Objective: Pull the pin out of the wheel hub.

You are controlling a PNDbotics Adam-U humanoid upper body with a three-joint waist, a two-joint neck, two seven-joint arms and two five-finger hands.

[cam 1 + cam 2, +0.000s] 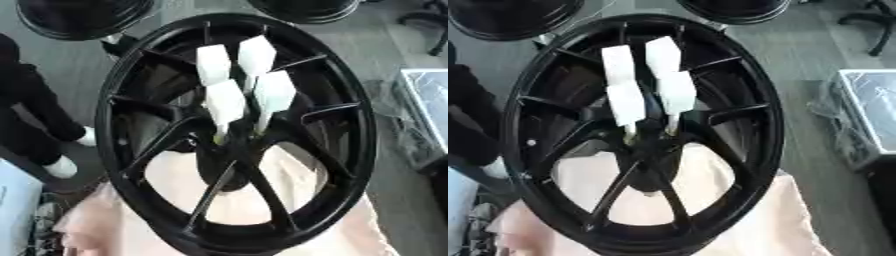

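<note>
**Four white pins standing in the hub**

Neither of my hands shows in either eye view, so I cannot tell how they are held. Before me the large black spoked wheel hub (131, 150) rests tilted on a pale pinkish cloth-covered surface (350, 235). Four white block-headed pins (225, 102) stand clustered at its centre, stems down near the middle bore. Right of the wheel, a clear plastic-wrapped box (868, 110) sits on the grey floor
</note>
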